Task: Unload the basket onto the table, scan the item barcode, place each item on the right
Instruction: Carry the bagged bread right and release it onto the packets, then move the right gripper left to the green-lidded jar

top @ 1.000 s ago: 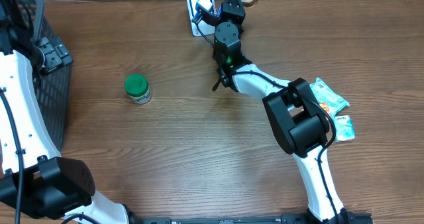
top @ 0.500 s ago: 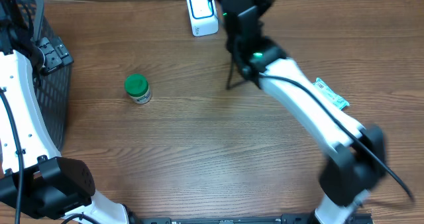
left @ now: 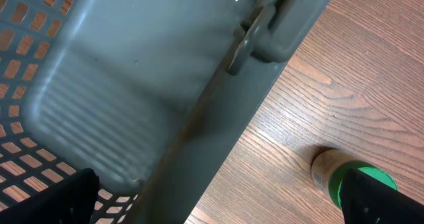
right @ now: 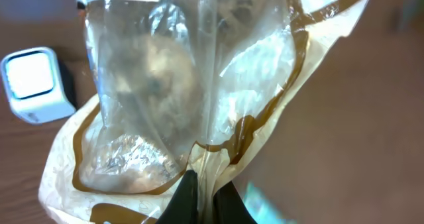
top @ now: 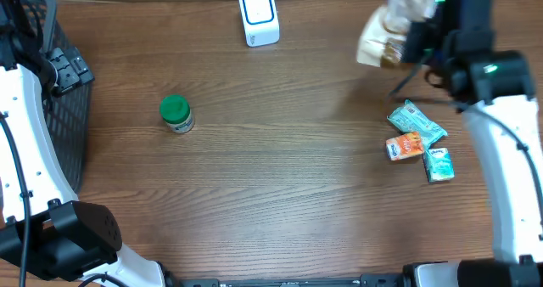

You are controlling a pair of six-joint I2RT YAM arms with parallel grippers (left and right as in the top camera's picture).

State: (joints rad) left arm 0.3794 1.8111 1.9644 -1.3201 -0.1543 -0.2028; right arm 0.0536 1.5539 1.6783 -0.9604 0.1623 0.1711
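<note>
Hanging from the right gripper (right: 202,196), whose fingers are pinched together on a seam at its edge, the clear cream-edged bag (top: 383,34) is in the air at about 2 o'clock over the table, well apart from the white barcode scanner (top: 259,16) at 12 o'clock. The left gripper (left: 218,207) hangs with fingers wide apart and empty beside the dark basket (left: 132,85) at 9 o'clock. With the bag away from the scanner, I cannot tell whether its code is read; the green-lidded jar (top: 176,114) and three packets (top: 416,141) probably wait.
</note>
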